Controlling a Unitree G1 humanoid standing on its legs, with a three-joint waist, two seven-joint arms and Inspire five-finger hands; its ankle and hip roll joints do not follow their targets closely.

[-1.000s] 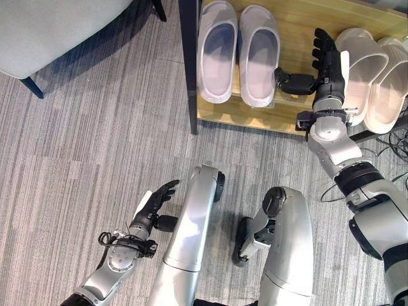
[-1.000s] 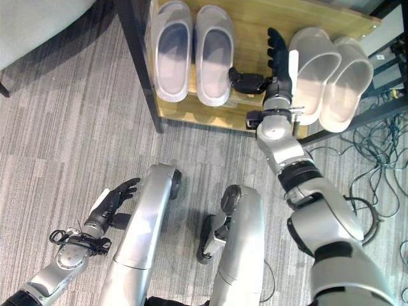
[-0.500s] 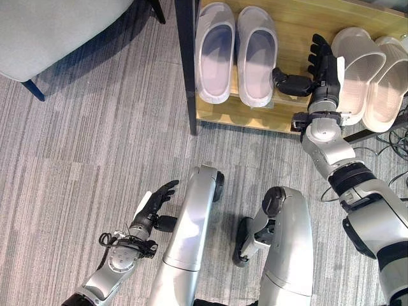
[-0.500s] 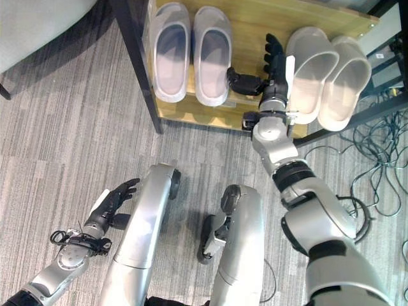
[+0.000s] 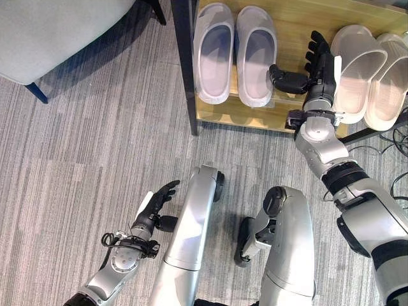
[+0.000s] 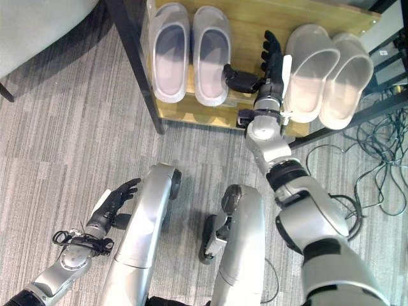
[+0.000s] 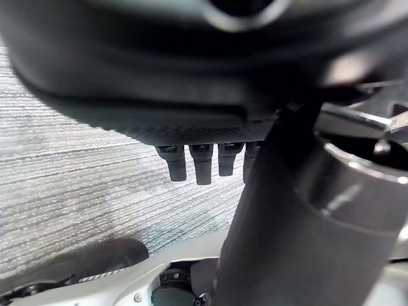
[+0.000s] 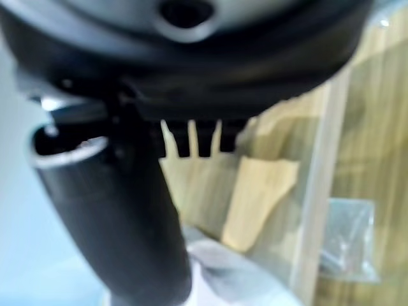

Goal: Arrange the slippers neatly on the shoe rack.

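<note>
- Two robot hands show: the right robot hand is raised over the shoe rack, fingers straight and spread, pointing toward the rack's back, the thumb stuck out sideways toward the lavender pair; it holds nothing.
- Its fingers lie in the gap between the two pairs of slippers, the white-covered edge of the hand right beside the inner beige slipper; contact cannot be judged.
- Its thumb tip sits just beside the heel end of the nearer lavender slipper.
- The right wrist view looks past the straight fingertips onto the wooden shelf board.
- The left robot hand hangs low over the grey carpet, fingers relaxed and loosely straight, empty, well apart from the rack.
- Both lavender slippers stand side by side on the rack's left part, toes to the back, the outer one next to the rack's black leg.
- Both beige slippers lie on the right part, slightly slanted, the outer one touching its mate, heels jutting past the front edge.
- A grey upholstered seat stands at the far left.
</note>
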